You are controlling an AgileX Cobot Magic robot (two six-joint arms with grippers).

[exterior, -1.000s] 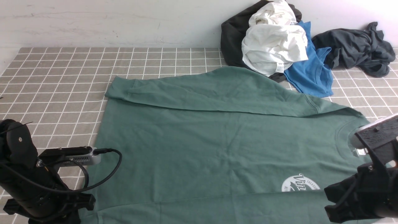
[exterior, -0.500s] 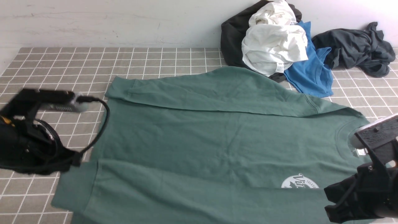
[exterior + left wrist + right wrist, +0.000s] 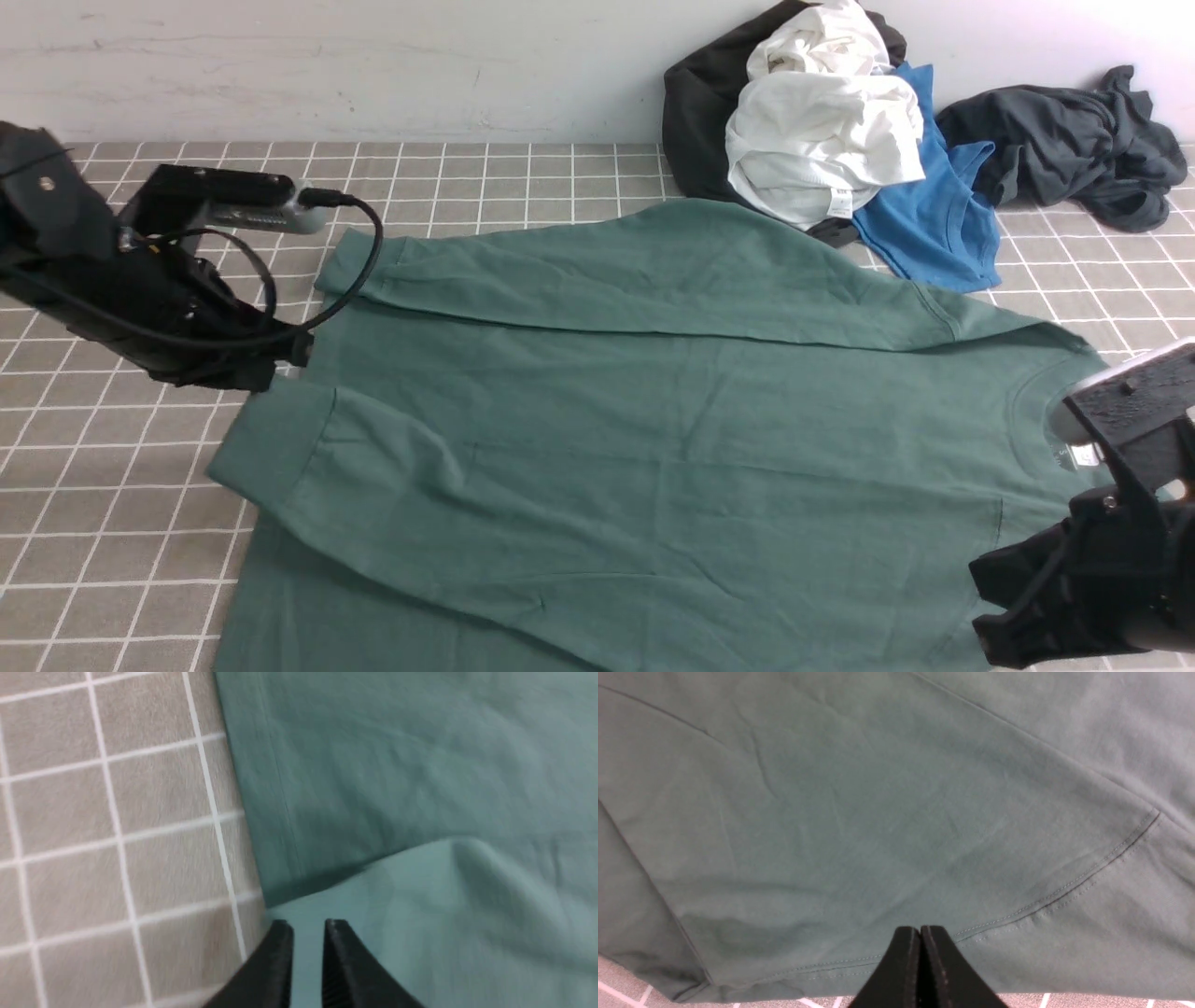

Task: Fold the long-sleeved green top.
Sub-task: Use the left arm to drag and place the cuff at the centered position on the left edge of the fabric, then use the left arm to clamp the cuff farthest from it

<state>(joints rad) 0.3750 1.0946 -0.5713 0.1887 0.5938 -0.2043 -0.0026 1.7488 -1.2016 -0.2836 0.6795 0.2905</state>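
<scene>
The green top (image 3: 653,448) lies spread flat across the middle of the tiled counter (image 3: 121,551), with its collar (image 3: 1032,397) toward the robot's right and its hem toward the left. The far sleeve (image 3: 607,280) is folded along the far edge of the body. The near sleeve (image 3: 485,523) slants across the body, and its cuff (image 3: 271,448) pokes past the hem edge onto bare tiles. The near edge of the top runs out of the front view.

The left fingers (image 3: 285,947) hang just beside the far corner of that cuff, at the hem edge. They stand narrowly apart with a slim gap between them, and the cloth lies under them, not clamped. The left arm (image 3: 140,299) leans over bare tiles.

The right fingers (image 3: 920,952) are pressed tight together with nothing between them. They sit over the near shoulder seam (image 3: 1087,877), close to the top's near edge, where tiles show just past the cloth.

Bare counter lies open to the left of the hem and along the far side up to the wall (image 3: 373,65). The far right corner is crowded: a white garment (image 3: 822,140) on a black one (image 3: 695,112), a blue tee (image 3: 934,224) that touches the far sleeve's edge, and a dark grey garment (image 3: 1064,149) further right.
</scene>
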